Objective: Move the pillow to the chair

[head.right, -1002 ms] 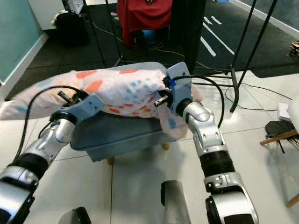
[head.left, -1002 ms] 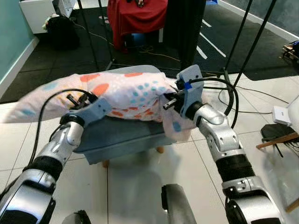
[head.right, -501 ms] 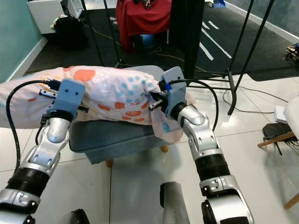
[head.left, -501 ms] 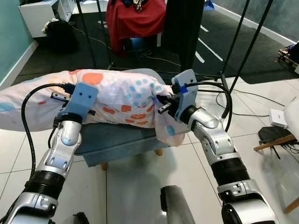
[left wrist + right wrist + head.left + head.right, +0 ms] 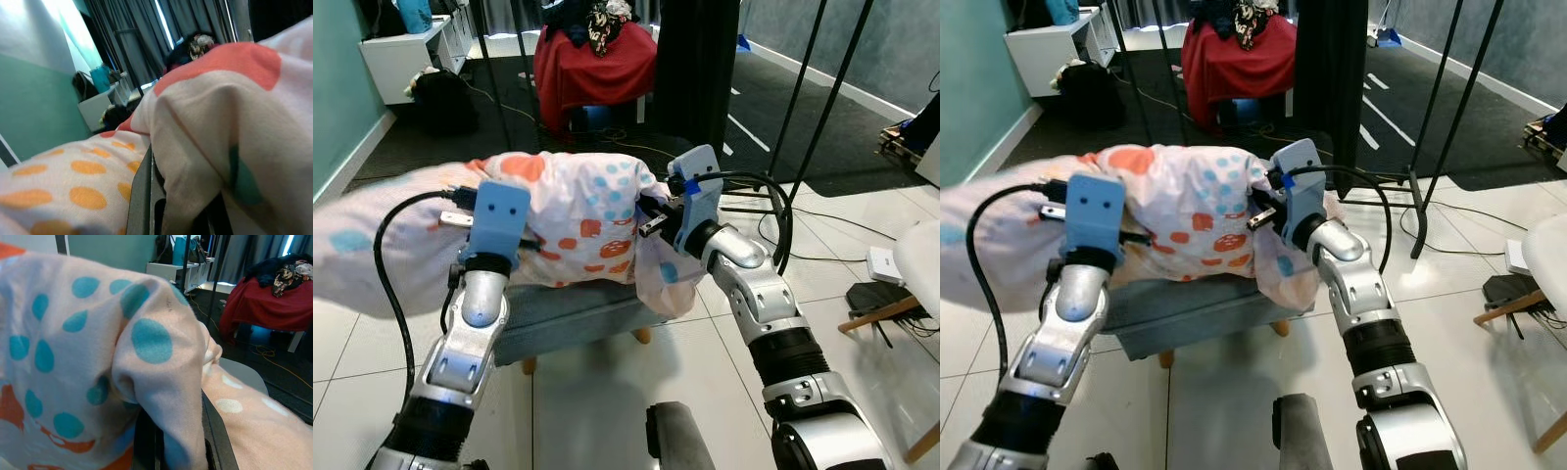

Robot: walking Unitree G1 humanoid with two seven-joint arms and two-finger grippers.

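Note:
A pale pink pillow with orange and teal spots hangs between both grippers, just above a grey-blue padded chair with short wooden legs. My left gripper is shut on the pillow's left part, its fingers buried in the cloth. My right gripper is shut on the right end, where a loose corner droops over the seat's edge. In the left wrist view the fabric is bunched over a black finger. In the right wrist view the spotted cloth is pinched between the fingers.
A red-draped table with clothes stands behind the chair. Black stand poles and cables cross the floor at right. A white chair and a white box are at far right. A black bag sits by the teal wall.
My left arm has swung up with its wrist now upright, lifting and bunching the pillow's left part. The right gripper has kept its hold and barely moved. The camera has tilted up slightly.

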